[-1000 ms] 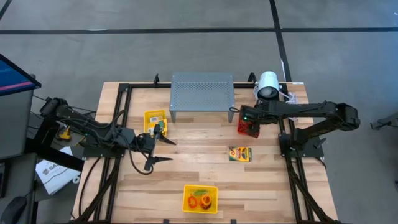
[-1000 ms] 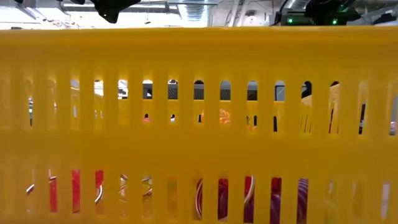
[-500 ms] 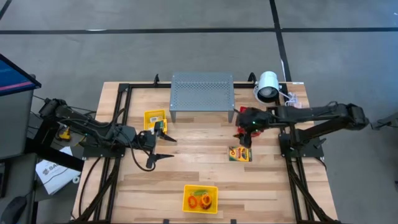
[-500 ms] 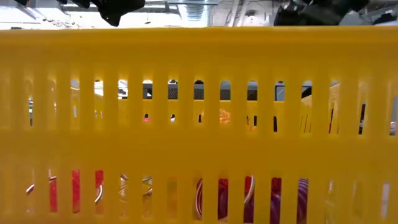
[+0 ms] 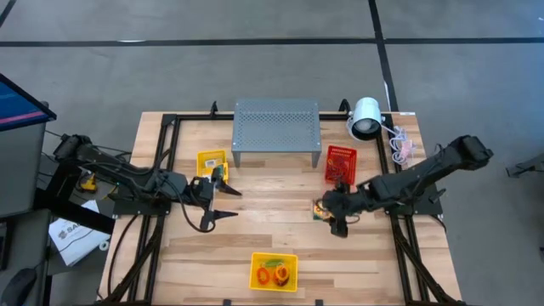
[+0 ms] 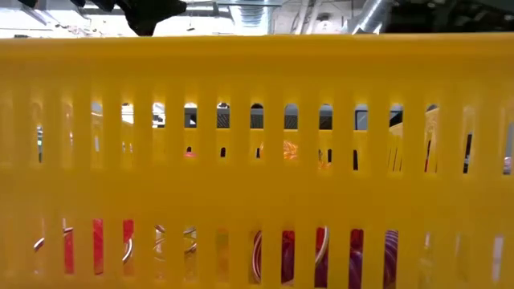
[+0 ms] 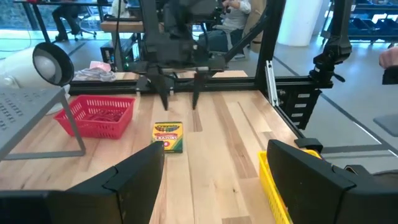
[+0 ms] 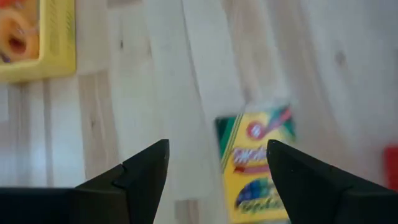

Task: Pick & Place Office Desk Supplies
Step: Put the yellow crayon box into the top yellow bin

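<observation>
Wooden slats form the counter (image 5: 272, 238), framed by black rails. Above a flat yellow-and-green crayon box (image 7: 168, 135) lying near a red slotted plastic basket (image 5: 340, 163), the right pincer (image 5: 337, 214) hangs with jaws parted and empty. Beside a yellow plastic basket (image 5: 212, 163), the left pincer (image 5: 223, 203) waits wide open, holding nothing.

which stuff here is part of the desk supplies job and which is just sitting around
Job: crayon box under the open right gripper; rubber bands in the yellow basket; red basket; yellow basket with a box beside the open left gripper.

Bystanders: grey perforated stand; white lamp.
</observation>
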You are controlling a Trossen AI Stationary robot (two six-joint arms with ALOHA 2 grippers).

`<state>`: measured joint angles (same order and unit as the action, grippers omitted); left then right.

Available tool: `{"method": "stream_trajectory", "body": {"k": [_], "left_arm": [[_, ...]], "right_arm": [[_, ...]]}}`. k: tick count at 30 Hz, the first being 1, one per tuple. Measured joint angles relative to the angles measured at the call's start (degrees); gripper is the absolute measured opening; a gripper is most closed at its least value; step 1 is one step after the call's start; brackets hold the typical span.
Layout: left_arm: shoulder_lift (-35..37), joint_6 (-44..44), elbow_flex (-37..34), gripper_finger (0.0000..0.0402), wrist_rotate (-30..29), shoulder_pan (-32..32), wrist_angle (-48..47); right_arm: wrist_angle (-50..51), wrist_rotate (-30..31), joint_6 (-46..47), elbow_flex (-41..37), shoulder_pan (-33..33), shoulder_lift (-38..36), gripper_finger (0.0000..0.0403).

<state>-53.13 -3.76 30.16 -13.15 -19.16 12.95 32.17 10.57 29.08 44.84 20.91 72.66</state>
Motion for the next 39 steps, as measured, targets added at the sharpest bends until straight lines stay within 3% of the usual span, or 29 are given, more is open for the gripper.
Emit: {"method": "stream_trajectory", "body": {"k": [6, 14, 18, 32, 39], "left_arm": [[-3.2, -0.2, -0.1, 0.0280, 0.0, 0.0, 3.7], [-8.4, -0.2, -0.1, 0.0280, 0.0, 0.0, 7.2], [-9.2, 0.3, -0.1, 0.0280, 0.0, 0.0, 7.5], [-9.6, 0.1, 0.0, 0.0280, 0.0, 0.0, 3.4], [-9.6, 0.1, 0.0, 0.0280, 0.0, 0.0, 3.9]], "right_arm": [[0.6, 0.3, 6.4, -0.6, 3.1, 1.8, 0.0239], [3.8, 1.5, 6.5, -0.7, 3.1, 6.2, 0.0090], [5.4, -1.3, 6.5, -0.8, 3.1, 9.3, 0.0047], [10.1, -1.5, 8.5, -0.8, 2.9, 15.0, 0.0052], [5.7, -1.4, 6.9, -0.5, 1.8, 17.7, 0.0052]]}}
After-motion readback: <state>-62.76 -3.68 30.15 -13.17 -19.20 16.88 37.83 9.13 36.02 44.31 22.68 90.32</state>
